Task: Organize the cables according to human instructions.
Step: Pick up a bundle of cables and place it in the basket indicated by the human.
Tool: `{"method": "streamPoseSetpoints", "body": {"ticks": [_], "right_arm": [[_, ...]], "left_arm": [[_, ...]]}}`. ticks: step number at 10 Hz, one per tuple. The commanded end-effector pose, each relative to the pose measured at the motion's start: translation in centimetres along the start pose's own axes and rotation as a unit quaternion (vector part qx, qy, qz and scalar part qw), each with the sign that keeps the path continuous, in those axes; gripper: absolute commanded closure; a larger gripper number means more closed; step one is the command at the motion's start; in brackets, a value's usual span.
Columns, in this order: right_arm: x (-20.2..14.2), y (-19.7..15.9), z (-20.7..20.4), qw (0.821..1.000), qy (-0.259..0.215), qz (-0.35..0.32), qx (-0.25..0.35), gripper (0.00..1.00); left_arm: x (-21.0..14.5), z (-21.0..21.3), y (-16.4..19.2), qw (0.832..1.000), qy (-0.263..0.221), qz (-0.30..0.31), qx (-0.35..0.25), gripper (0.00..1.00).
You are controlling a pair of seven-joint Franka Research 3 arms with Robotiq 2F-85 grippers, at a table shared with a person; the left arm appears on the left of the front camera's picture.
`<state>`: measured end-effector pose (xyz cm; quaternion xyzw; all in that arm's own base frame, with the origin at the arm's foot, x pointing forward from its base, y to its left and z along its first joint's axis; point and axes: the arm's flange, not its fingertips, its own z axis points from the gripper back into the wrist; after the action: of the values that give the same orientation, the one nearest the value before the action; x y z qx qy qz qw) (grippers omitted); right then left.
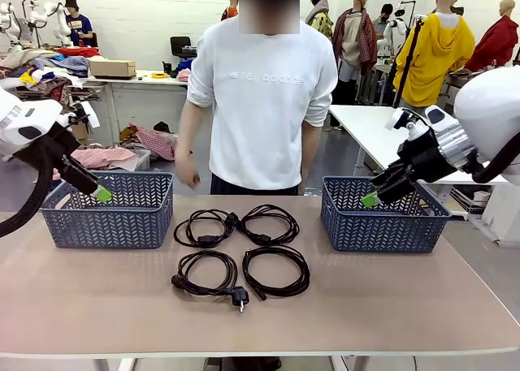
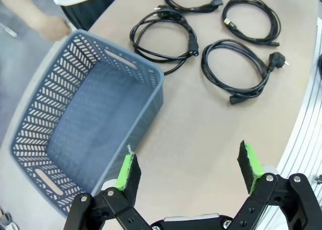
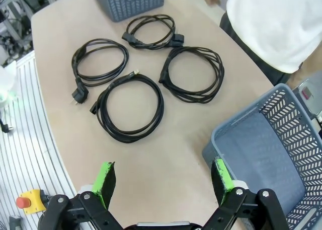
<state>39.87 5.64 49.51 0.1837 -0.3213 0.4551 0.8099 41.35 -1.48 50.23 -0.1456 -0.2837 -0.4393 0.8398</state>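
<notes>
White wall; in front of it a table heaped with clothes, possibly scraps; grey floor below.

The front view looks low across the desk at the person. Both wrist views hang above opposite ends, looking down past the left pincer and right pincer (fairly near); all share the cables.

Top cable partly off-frame

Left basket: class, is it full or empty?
Empty. The left basket has a bare floor; all four cables lie on the table outside it.
</notes>
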Motion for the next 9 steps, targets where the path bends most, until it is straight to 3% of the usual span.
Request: {"method": "streamPoseSetpoints", "body": {"ticks": [1, 9], "right_arm": [[0.05, -0.24, -0.19, 1.000, -0.013, 0.004, 0.006, 0.00], [0.05, -0.24, -0.19, 1.000, -0.013, 0.004, 0.006, 0.00]], "left_arm": [[-0.11, 0.16, 0.12, 1.000, -0.011, 0.001, -0.008, 0.00], [-0.11, 0.16, 0.12, 1.000, -0.011, 0.001, -0.008, 0.00]]}}
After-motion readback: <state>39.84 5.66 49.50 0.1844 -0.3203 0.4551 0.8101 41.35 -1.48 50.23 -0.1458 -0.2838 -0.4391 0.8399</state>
